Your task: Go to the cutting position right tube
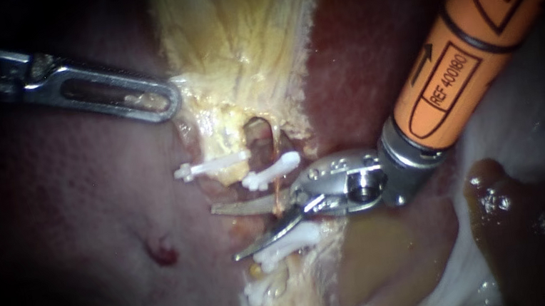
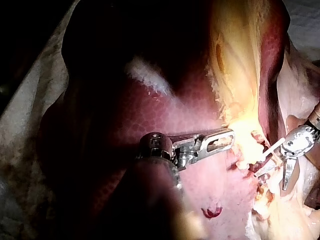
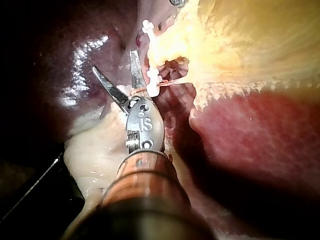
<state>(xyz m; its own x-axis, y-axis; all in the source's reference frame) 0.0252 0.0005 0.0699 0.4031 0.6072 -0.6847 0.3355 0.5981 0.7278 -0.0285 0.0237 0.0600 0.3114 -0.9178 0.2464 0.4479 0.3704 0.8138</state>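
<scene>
Our right instrument (image 1: 227, 233) points its blades toward nine o'clock with a gap between them, gripping nothing. They seem to straddle the thin right tube (image 1: 277, 187) between the white clips (image 1: 273, 169), probably to line up the cut. At ten o'clock, our left instrument (image 1: 168, 104) meets the yellow tissue (image 1: 235, 50).

The right instrument (image 1: 225, 234) ends in a hand of bright, polished metal; behind that hand its shaft wears a smooth, matt orange sleeve (image 1: 471, 37). The left instrument (image 1: 164, 104) is smooth grey metal. The clips (image 1: 272, 171) beside the right hand look like white plastic. The liver (image 1: 69, 241) is wet and glossy, the yellow tissue (image 1: 239, 28) fibrous and rough.
</scene>
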